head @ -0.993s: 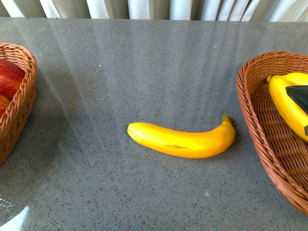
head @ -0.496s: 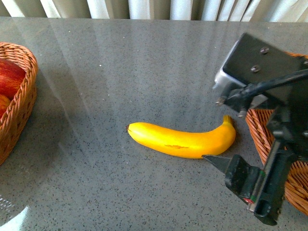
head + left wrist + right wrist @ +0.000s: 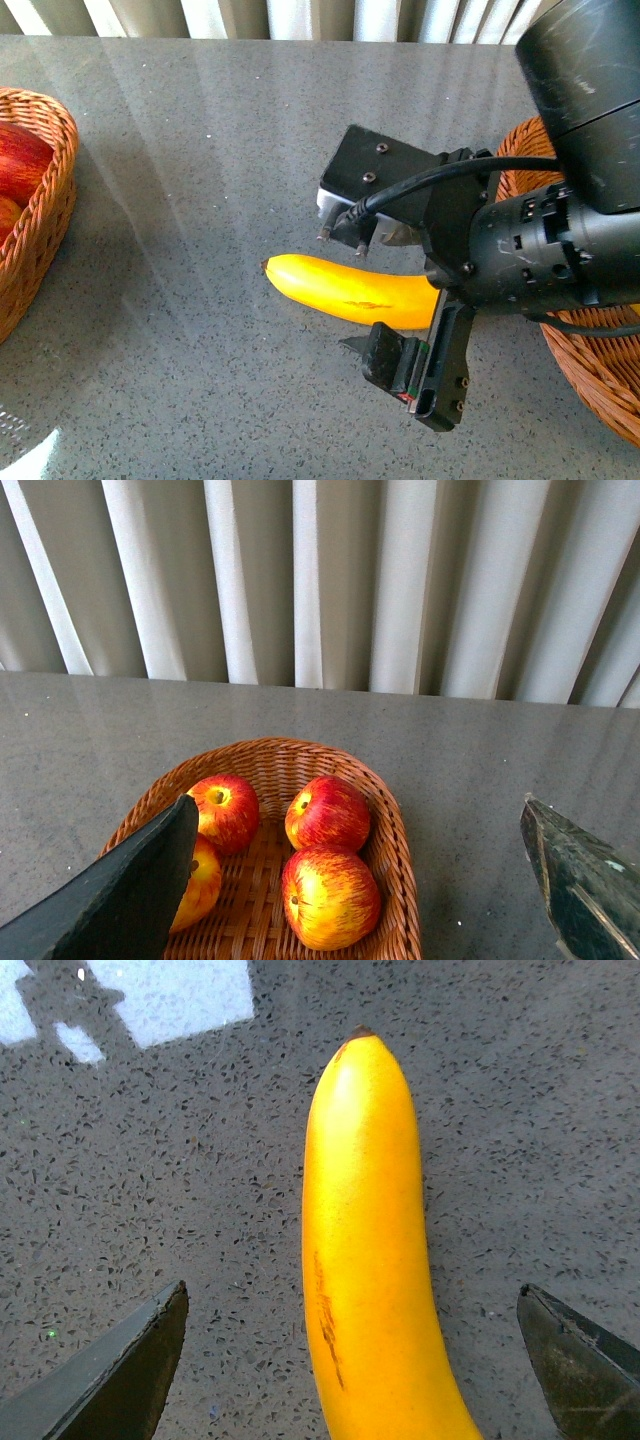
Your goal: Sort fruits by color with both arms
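Note:
A yellow banana [image 3: 325, 283] lies on the grey table, its right half hidden under my right arm. My right gripper [image 3: 365, 292] is open and low over it, one finger on each side. In the right wrist view the banana [image 3: 365, 1240] runs between the open fingers [image 3: 130, 1370] without touching them. Several red-yellow apples [image 3: 328, 813] lie in a wicker basket [image 3: 395, 860]. My left gripper [image 3: 358, 815] is open and empty above that basket. Two of those apples [image 3: 15, 165] show at the left edge of the front view. The other bananas are hidden.
The apple basket [image 3: 45, 225] stands at the table's left edge. A second wicker basket [image 3: 600, 375] stands at the right, mostly hidden by my right arm. Bare grey table lies between them, and pleated curtains [image 3: 320, 580] hang behind the table's far edge.
My right arm has swung left from the right basket and come down over the banana's right half. The banana has not moved.

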Available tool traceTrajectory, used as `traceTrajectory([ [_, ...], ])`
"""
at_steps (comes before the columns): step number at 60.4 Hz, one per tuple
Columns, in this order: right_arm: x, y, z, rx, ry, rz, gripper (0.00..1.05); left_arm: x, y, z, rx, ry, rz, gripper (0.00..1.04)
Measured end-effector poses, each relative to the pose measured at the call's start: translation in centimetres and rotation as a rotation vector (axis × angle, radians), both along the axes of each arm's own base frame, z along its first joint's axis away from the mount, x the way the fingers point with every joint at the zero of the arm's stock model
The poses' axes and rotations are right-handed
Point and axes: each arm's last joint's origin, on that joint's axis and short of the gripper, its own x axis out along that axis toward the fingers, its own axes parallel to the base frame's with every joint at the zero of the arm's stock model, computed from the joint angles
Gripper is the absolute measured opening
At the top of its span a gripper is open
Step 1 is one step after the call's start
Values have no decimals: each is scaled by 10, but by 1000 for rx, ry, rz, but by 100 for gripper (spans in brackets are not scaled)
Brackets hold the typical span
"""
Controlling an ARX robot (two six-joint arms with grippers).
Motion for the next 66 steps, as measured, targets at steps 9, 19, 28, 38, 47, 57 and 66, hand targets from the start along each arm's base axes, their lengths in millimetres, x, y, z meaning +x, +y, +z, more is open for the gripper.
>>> traceTrajectory([
  [9,3,3,-11,-29,16,19,96,0,0,0,0,0,0,96],
  [19,5,4,-20,-50,33,24,83,0,0,0,0,0,0,96],
  [28,6,5,-21,-48,19,19,57,0,0,0,0,0,0,96],
  [38,7,5,-18,-31,1,12,36,0,0,0,0,0,0,96],
  [47,7,7,-4,20,-33,-15,35,0,0,0,0,0,0,96],
  [57,13,9,36,146,-160,-111,35,0,0,0,0,0,0,96],
  [66,14,1,75,219,-328,-246,35,0,0,0,0,0,0,96],
])
